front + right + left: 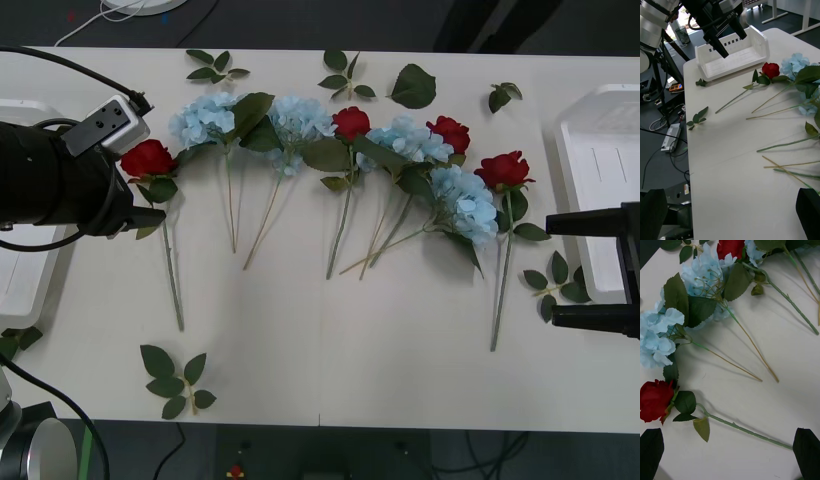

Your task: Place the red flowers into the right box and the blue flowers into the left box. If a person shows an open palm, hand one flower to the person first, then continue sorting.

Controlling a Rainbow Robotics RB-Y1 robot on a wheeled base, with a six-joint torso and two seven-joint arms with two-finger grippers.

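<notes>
Red flowers and blue flowers lie in an arc across the white table. The red roses are mixed in with blue clusters. My left gripper hovers open over the leftmost rose, whose stem runs between the black fingers. My right gripper is open beside the right box, holding nothing. My left arm partly covers the left box.
Loose green leaf sprigs lie near the front edge, along the back, and by the right gripper. A bare stretch of table lies in front of the stems.
</notes>
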